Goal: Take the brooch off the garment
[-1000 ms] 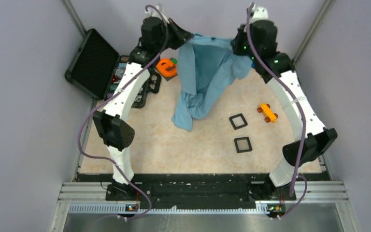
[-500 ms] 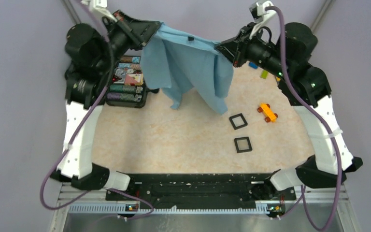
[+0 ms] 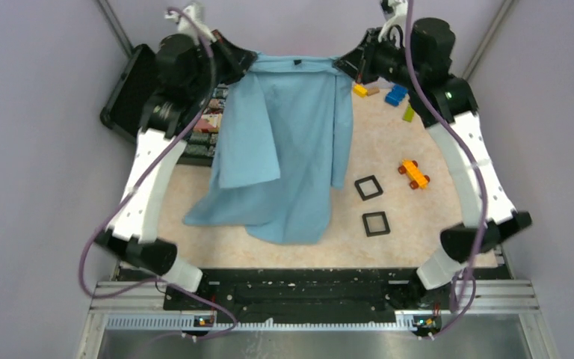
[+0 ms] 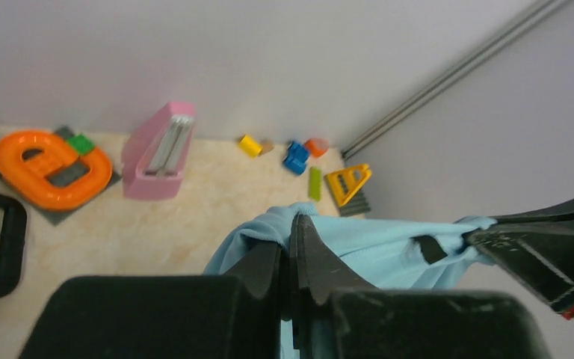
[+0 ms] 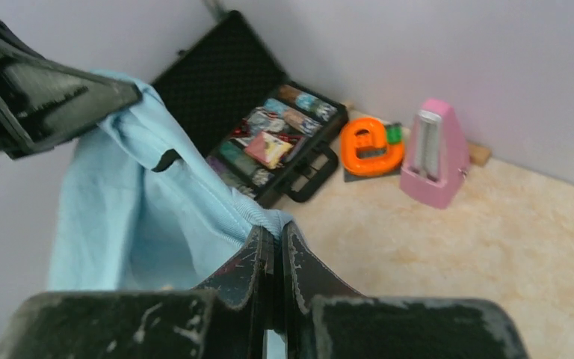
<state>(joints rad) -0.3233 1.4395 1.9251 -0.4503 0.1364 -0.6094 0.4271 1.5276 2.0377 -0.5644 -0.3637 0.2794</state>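
Note:
The light blue T-shirt hangs spread between my two grippers, its lower hem resting on the table. My left gripper is shut on its left shoulder, and my right gripper is shut on its right shoulder. The left wrist view shows the cloth pinched at my left gripper. The right wrist view shows the cloth pinched at my right gripper. A small black neck tag sits at the collar. The plain side faces the camera; no brooch and no white logo show in any view.
An open black case with small items stands at the far left. An orange ring toy and a pink metronome stand behind the shirt. Two black square frames, an orange toy car and coloured blocks lie at the right.
Both arms have raised the shirt and pulled its shoulders apart. The bunched cloth has unfolded into a flat hanging sheet, and its hem now reaches further toward the near edge.

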